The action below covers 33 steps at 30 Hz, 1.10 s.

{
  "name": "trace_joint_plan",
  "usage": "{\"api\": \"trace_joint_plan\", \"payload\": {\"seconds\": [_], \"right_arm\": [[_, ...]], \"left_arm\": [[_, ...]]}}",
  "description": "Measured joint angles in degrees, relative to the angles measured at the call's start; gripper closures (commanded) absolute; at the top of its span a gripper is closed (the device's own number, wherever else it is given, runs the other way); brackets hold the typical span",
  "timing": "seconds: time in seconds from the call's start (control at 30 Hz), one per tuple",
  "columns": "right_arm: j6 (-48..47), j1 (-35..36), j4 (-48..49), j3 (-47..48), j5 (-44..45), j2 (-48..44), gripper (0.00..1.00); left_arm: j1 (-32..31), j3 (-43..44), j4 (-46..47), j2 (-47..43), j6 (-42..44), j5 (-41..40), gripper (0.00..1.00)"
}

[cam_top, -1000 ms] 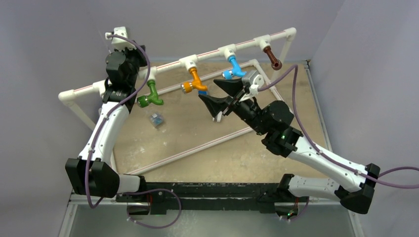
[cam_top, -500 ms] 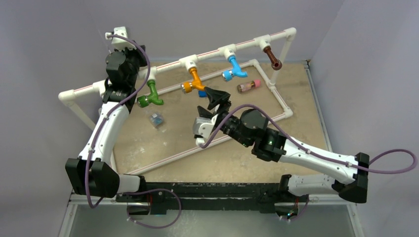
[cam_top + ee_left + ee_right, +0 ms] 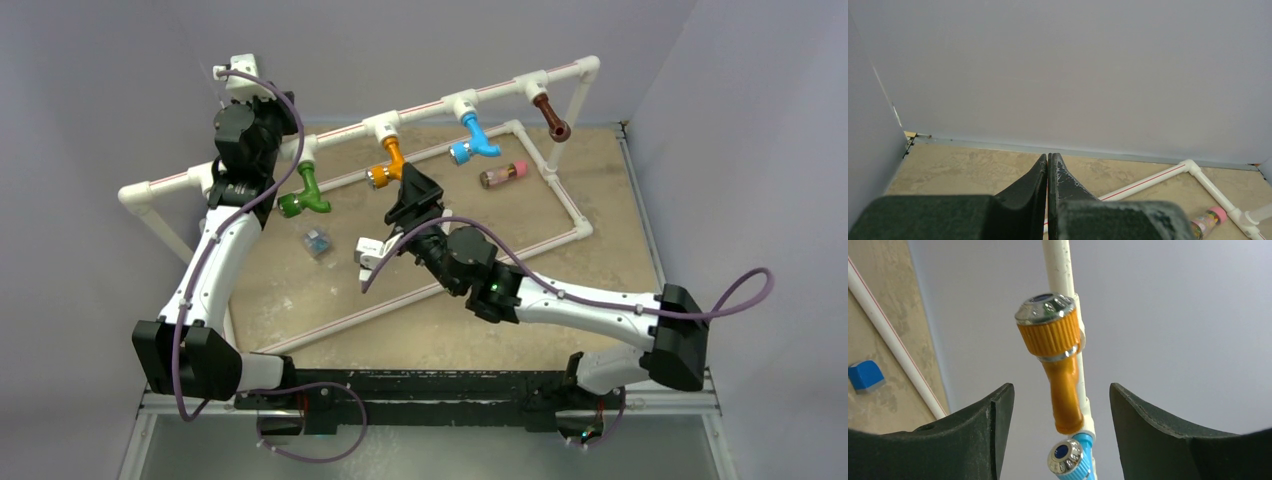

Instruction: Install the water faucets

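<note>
The right gripper [image 3: 413,195] stands wide open and empty just at 5 o'clock of the orange faucet [image 3: 388,165], which hangs from the white pipe rail [image 3: 425,110] near 12 o'clock over the desk [image 3: 620,210]. In the right wrist view the faucet's orange body sits between the spread jaws, touching neither, its knurled collar and chrome nozzle pointing toward the camera. The green faucet [image 3: 303,193] hangs at 10 o'clock, the blue faucet [image 3: 474,140] at 1 o'clock and the brown faucet [image 3: 551,115] at 2 o'clock, each under its own tee on the same rail. The left gripper [image 3: 1048,162] is closed tight on nothing, raised toward the back wall at 11 o'clock.

All four faucets look mounted, so the step in hand appears to be taking hold of the orange one to seat it firmly. To do it well, the right gripper should probably advance until the narrow orange body, not the collar or nozzle, lies centred between the pads, then close squarely. Any push or turn ought to follow the line of the tee, since a sideways load could flex the light rail or nudge the blue faucet just beside it
</note>
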Motion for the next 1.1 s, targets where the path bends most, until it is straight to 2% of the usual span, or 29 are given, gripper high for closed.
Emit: {"api": "trace_joint_plan", "payload": {"seconds": [0.3,0.5,0.67,0.8,0.83,0.87,1.03,1.1], "right_arm": [[-3.2,-0.4,5.5,3.5,1.4,9.1,0.3],[-3.2,-1.7,8.4,5.5,1.4,11.1,0.38],[-2.5,-2.4,9.6,6.2,1.5,11.6,0.54],[-1.7,-2.5,9.8,6.5,1.6,11.8,0.83],[-1.7,-2.5,9.9,6.6,1.9,11.8,0.95],[-1.5,-2.5,10.3,6.6,2.3,11.8,1.0],[4.3,-2.5,10.8,7.5,3.8,12.0,1.0],[9.2,-2.5,11.4,7.8,4.3,12.1,1.0]], "left_arm": [[0.0,0.0,0.0,0.0,0.0,0.1,1.0],[0.0,0.0,0.0,0.0,0.0,0.2,1.0],[0.0,0.0,0.0,0.0,0.0,0.2,1.0],[0.0,0.0,0.0,0.0,0.0,0.3,1.0],[0.1,0.0,0.0,0.0,0.0,0.3,1.0],[0.2,0.1,0.1,0.1,0.0,0.2,1.0],[0.2,0.3,0.2,0.3,0.0,0.3,1.0],[0.2,0.4,0.2,0.3,0.0,0.3,1.0]]}}
